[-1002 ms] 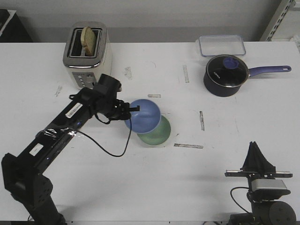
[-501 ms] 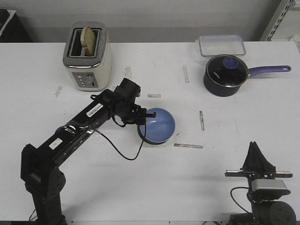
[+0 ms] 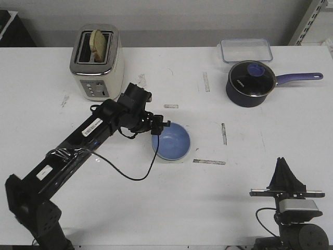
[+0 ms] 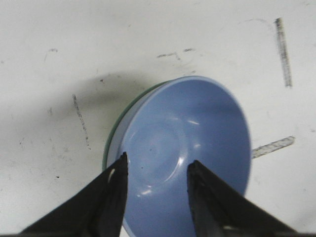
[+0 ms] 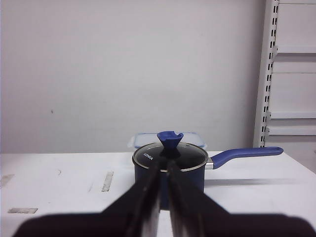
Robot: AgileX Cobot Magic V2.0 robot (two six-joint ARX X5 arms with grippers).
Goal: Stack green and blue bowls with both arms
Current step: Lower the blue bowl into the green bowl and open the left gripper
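The blue bowl (image 4: pixel 185 158) sits nested in the green bowl (image 4: pixel 114 131) mid-worktop (image 3: pixel 156 208). The left pincer (image 4: pixel 155 165) gapes open over it. The right pincer (image 5: pixel 164 165), near the front right corner, is closed, empty.

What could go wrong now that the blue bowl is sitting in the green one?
The left end effector is open, its fingers above the blue bowl; dipping while pulling away could catch and tip it. The blue bowl looks slightly off-center in the green bowl, so a nudge might slide it.
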